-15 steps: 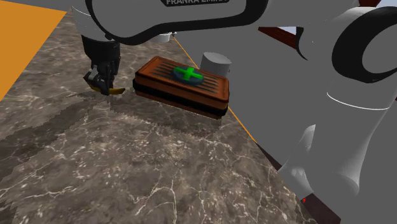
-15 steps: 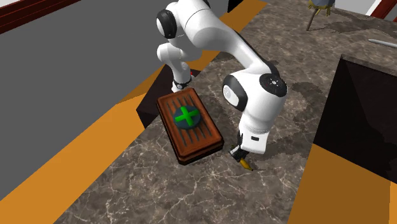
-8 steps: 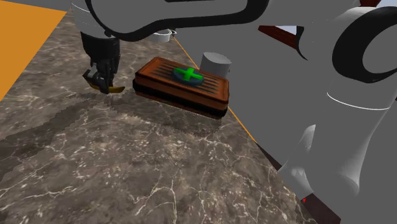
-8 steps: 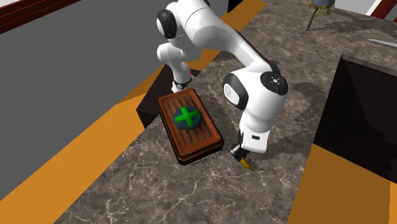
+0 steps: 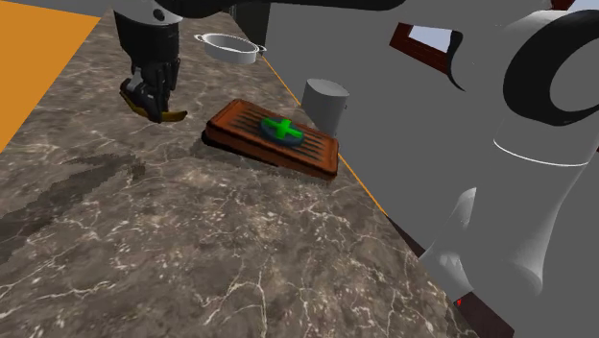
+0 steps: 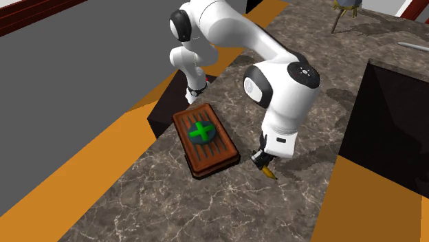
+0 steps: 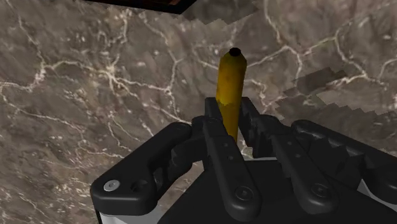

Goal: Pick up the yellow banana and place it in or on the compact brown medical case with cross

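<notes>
Banana (image 7: 230, 83) in pincer (image 7: 230, 116), brown case (image 5: 272, 144) nearby

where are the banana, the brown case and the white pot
banana (image 7: 229, 89), wrist view, middle of its yellow body
brown case (image 6: 218, 152), second exterior view, bare part of its lid
white pot (image 5: 233, 53), shoulder view, its outer wall

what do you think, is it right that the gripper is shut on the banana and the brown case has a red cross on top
Not quite: the cross on the brown case is green, not red, as the shoulder view shows. The gripper is shut on the banana.
</notes>
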